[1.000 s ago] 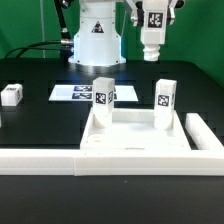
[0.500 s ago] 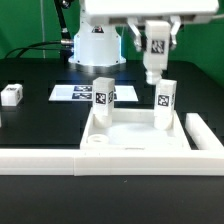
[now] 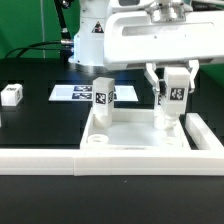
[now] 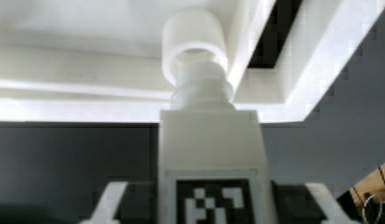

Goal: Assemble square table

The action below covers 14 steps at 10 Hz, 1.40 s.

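Exterior view is showing the arm's broad white hand (image 3: 150,40) sitting low over the side of the square table slab (image 3: 135,142) at the exterior view's right. A second ago it was hanging high near the top edge, and half a second ago it was partway down. The jaws are clamping a tagged leg (image 3: 177,93), with one finger (image 3: 152,80) showing on either side of it, as they were already doing in both earlier frames while carrying it down. The tagged leg is standing upright with its tag facing the camera. It is covering the spot where a second leg was standing at the slab's far corner, and I cannot tell the two apart now. An upright leg (image 3: 103,98) is standing at the slab's far corner on the exterior view's left, unmoved. The slab is lying on the black counter (image 3: 40,125) inside the L-shaped rail (image 3: 50,160), just as before. A loose leg (image 3: 11,95) is lying well apart at the exterior view's left, and the marker board (image 3: 70,93) is lying behind the slab, both unchanged. Wrist view is looking along the tagged leg (image 4: 214,150), whose narrow round end is pointing at a corner of the slab (image 4: 64,60). Whether that end is touching the slab is not showing.
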Each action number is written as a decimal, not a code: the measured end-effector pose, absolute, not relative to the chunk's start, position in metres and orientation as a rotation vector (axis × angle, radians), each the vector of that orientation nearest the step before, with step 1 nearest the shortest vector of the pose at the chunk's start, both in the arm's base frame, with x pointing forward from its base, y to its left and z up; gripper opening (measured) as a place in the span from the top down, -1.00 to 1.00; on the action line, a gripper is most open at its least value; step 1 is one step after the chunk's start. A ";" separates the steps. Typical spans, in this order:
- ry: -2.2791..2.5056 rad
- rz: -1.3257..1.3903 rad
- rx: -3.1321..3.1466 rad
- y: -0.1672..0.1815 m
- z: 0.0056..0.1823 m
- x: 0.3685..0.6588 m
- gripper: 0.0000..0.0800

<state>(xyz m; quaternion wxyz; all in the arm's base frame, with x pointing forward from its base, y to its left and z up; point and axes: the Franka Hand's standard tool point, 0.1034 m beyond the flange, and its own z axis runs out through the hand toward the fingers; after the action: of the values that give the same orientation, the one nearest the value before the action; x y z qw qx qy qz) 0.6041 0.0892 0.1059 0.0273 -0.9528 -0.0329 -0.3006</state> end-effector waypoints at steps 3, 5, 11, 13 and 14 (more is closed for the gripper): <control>-0.115 -0.920 -2.948 0.089 0.102 0.603 0.28; -0.125 -0.907 -2.955 0.089 0.090 0.603 0.28; -0.146 -0.921 -2.948 0.095 0.080 0.617 0.28; -0.157 -0.904 -2.957 0.092 0.075 0.616 0.28; -0.164 -0.902 -2.960 0.092 0.074 0.616 0.28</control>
<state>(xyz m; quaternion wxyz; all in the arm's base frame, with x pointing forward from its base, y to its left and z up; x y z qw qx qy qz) 0.6155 0.0916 0.0735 0.0217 -0.9550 -0.0530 -0.2909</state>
